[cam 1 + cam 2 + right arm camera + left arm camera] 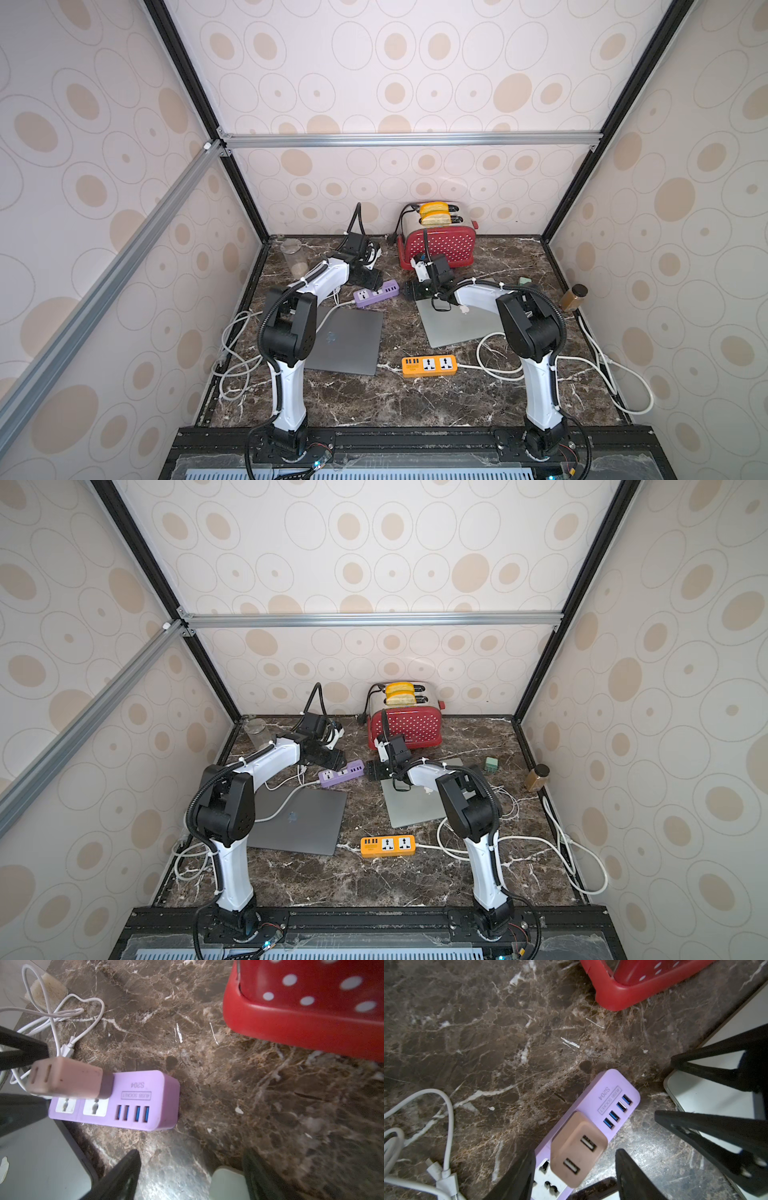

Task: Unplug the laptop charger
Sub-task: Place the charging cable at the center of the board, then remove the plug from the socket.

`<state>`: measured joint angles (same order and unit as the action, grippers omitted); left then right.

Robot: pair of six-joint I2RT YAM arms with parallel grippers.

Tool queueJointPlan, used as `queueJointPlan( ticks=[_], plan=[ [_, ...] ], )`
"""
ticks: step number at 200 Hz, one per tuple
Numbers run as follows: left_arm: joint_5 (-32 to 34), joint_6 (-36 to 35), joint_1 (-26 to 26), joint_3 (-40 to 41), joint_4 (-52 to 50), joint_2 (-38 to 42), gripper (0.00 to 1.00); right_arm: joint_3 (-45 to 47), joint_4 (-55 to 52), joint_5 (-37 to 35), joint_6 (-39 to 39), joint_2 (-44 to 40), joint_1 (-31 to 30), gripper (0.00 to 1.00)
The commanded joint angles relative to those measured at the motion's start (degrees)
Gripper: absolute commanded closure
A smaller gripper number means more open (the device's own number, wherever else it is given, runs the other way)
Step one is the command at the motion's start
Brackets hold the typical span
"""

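The laptop charger (577, 1151), a pinkish-beige block with two empty USB ports, stands plugged into the purple power strip (612, 1093). My left gripper (575, 1169) is open, with one finger on each side of the charger and a small gap at both sides. From the right wrist the charger (66, 1080) sticks up from the strip (116, 1101). In both top views the left gripper (370, 279) (332, 757) covers the charger above the strip (376, 293) (341, 773). My right gripper (191, 1169) (415, 289) is open over bare marble at the strip's free end, holding nothing.
A red dotted toaster (436, 245) stands behind the strip. A dark laptop (345, 336) and a silver laptop (457, 328) lie nearer the front, with an orange power strip (429, 365) before them. Loose white cable (446, 1174) lies beside the purple strip. A glass jar (294, 259) and amber bottle (574, 297) stand at the sides.
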<state>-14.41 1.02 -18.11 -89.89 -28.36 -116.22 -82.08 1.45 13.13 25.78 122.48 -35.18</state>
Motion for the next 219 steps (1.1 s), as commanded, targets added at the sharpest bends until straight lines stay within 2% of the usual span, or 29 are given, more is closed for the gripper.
queueJointPlan(
  ticks=[1, 64, 90, 180, 219],
  plan=[
    [-0.15, -4.18, 0.15, -2.66, -0.34, -1.36, 0.38, -2.59, 1.31, -0.73, 1.05, 1.80, -0.54, 0.21],
    [0.58, -5.95, 0.18, -0.99, 1.01, -0.15, 0.46, -4.46, -0.84, -1.86, 1.11, 3.54, -0.68, 0.21],
    [0.27, -6.77, 0.17, -1.40, 0.47, -0.56, 0.56, -5.20, -1.76, -2.22, 1.16, 3.91, -0.84, 0.21],
    [-6.32, -10.24, -0.05, 1.63, 0.65, 1.08, 0.70, -2.82, -1.01, -2.81, 1.18, 1.62, -0.80, 0.21],
    [-1.90, -10.97, -2.08, 4.00, 1.83, 3.02, 0.74, -3.15, -0.32, -1.99, 2.72, 1.27, -0.87, 0.21]
  ],
)
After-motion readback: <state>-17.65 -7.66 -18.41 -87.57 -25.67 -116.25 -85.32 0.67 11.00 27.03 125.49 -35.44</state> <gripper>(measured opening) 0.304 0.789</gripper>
